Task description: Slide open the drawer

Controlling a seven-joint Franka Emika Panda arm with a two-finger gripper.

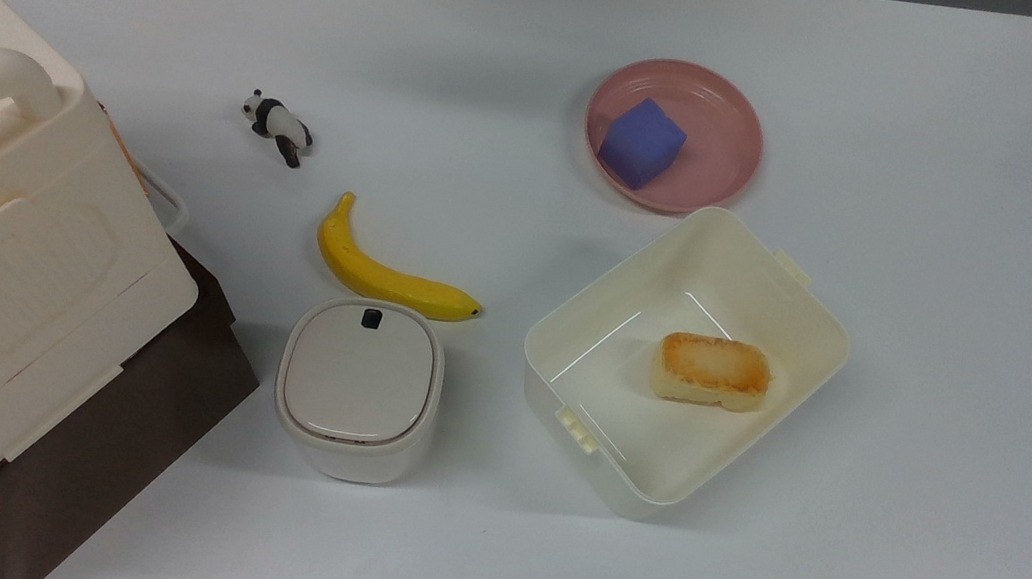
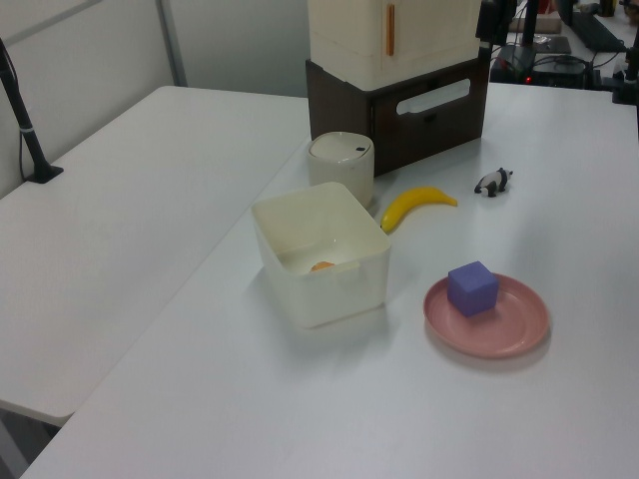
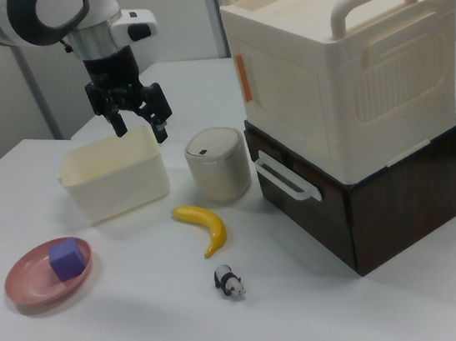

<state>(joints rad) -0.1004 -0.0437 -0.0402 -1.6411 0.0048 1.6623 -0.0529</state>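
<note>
The dark brown drawer (image 3: 305, 211) sits in a brown cabinet under a large cream box (image 3: 340, 63), its front flush with the cabinet. Its thin white loop handle (image 3: 284, 181) sticks out toward the table's middle. The drawer front (image 2: 439, 118) also faces the banana in the left view, and the handle (image 1: 172, 199) peeks out from under the box in the top view. My gripper (image 3: 139, 128) hangs open and empty high above the table, well to the right view's left of the handle.
A lidded cream canister (image 3: 217, 165) stands just in front of the drawer's near corner. A banana (image 3: 204, 226) and a small panda figure (image 3: 228, 282) lie on the table before the drawer. The tub holds a piece of bread (image 1: 712, 370). A pink plate (image 1: 714, 171) carries a purple cube (image 1: 642, 142).
</note>
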